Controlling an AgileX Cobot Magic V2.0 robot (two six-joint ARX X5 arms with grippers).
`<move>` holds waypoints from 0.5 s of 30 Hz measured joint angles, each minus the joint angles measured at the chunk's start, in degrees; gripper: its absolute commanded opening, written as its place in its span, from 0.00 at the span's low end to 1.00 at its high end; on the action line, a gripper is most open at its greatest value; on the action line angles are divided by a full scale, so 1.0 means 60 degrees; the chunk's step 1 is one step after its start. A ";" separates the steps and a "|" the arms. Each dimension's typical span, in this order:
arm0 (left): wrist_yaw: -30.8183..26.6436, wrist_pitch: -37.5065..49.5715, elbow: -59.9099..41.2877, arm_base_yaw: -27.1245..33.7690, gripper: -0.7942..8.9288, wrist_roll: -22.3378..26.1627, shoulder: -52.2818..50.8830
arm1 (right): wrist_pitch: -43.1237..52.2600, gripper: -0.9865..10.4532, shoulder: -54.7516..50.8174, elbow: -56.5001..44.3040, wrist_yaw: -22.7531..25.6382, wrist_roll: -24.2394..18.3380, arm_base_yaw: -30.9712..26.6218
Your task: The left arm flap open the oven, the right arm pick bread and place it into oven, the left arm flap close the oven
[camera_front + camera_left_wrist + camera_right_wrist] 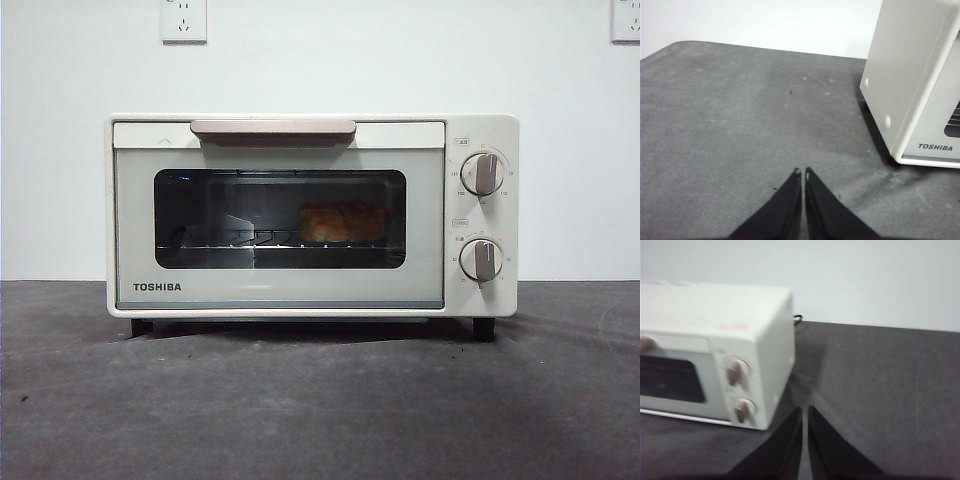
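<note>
Cream oven (310, 215) door closed, bread (342, 223) on the rack inside; left end effector (803, 173) and right end effector (805, 410) both pressed together above the counter (320, 400)

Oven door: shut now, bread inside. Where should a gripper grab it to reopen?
Grip the beige bar handle along the top of the oven door, coming from the front and slightly above. The bar stands proud of the door and runs wide and level, so jaws can likely hook or pinch it; the glass below offers no hold. The bread sits inside, clear of the door.
</note>
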 measured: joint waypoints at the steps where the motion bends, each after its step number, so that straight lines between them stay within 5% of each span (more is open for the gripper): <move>1: 0.0000 0.0000 0.0000 0.0000 0.10 0.0000 0.0000 | 0.0590 0.10 -0.0189 -0.0637 -0.0084 -0.0011 -0.0222; 6: 0.0000 0.0000 0.0000 0.0000 0.10 0.0000 0.0000 | 0.2470 0.10 -0.0856 -0.3089 -0.0098 -0.0033 -0.0798; 15: 0.0000 0.0000 0.0000 0.0000 0.10 0.0004 0.0000 | 0.2776 0.10 -0.1756 -0.4674 0.0219 -0.0062 -0.0831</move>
